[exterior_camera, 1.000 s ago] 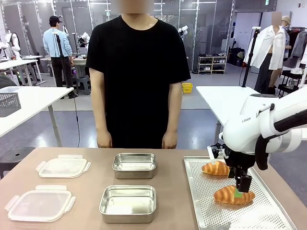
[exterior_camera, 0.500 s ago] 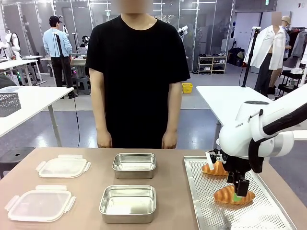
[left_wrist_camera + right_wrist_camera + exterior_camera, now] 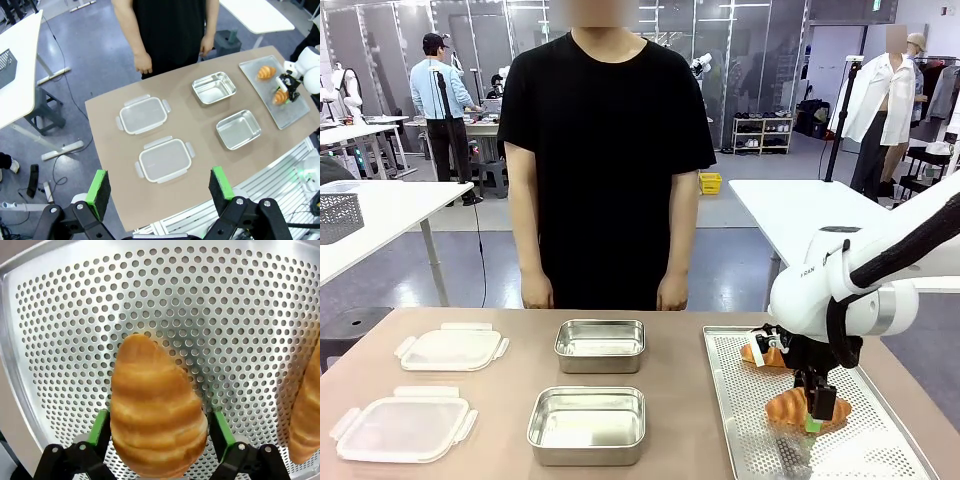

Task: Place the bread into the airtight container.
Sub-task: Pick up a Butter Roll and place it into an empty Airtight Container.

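With the right pincer (image 3: 816,418), squeeze the golden-brown croissant (image 3: 157,412) only until firm, since a soft crust is easily crushed by the green pads (image 3: 101,426). Keep the grasp across the middle of the bread, as lined up now, to avoid tipping on the lift. Raise straight up from the perforated silver metal tray (image 3: 240,315) before any sideways travel. Clear the tray rim and the second golden croissant (image 3: 765,353), lying just beyond the pincer, farther from the robot. Then carry toward the nearer shallow rectangular steel container (image 3: 586,425), well apart from the pincer on the robot's left, and lower inside before release. Treat the farther steel container (image 3: 600,345) as an equal option.

Right pincer pointing steeply down at the tray, white arm entering from the right. Jaws straddling the croissant, one pad at each flank, touching or nearly so; cannot tell whether gripping yet. Bread lying on the tray, directly between those pads. Left pincer (image 3: 160,186) held high above the brown table (image 3: 200,131), jaws wide apart and empty.
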You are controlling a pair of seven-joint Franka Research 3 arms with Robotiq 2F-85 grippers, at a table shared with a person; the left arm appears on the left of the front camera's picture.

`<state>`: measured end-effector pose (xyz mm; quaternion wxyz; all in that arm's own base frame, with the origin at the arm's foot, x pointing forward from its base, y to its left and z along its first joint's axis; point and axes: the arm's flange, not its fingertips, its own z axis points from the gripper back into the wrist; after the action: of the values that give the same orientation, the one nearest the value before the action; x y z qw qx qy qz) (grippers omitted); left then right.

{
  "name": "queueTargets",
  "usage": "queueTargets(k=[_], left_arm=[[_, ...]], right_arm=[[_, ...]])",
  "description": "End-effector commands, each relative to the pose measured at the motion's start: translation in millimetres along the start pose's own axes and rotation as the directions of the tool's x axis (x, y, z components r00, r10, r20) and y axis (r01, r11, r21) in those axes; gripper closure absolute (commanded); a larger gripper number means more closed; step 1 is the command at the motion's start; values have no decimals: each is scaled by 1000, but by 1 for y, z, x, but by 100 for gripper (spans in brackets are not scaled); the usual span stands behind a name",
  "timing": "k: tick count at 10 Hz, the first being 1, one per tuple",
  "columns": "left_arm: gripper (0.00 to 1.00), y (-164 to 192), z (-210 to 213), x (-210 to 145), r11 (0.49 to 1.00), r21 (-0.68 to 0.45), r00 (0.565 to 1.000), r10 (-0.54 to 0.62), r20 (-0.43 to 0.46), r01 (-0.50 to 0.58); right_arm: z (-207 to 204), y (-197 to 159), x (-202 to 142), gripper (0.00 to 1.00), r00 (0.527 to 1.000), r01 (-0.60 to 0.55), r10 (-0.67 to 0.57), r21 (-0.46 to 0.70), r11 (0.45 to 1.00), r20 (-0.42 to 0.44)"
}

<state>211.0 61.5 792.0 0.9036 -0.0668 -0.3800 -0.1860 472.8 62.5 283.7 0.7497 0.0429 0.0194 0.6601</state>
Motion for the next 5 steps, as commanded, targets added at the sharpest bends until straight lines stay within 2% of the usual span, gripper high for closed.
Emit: queueTargets(k=[1,2,3,5], left_arm=[[0,0,1,3,1000,2,1000,-2,0,2],[0,0,1,3,1000,2,1000,-2,0,2],[0,0,1,3,1000,2,1000,-2,0,2],[0,0,1,3,1000,2,1000,-2,0,2]], right_arm=[[0,-2,-1,18,999,-49,49,7,999,-9],[1,-2,-3,22,999,-47,47,4,999,-5],[1,-1,-3,38,999,-46,46,8,999,-3],[8,3,-2,42,999,-53,53,9,999,-2]])
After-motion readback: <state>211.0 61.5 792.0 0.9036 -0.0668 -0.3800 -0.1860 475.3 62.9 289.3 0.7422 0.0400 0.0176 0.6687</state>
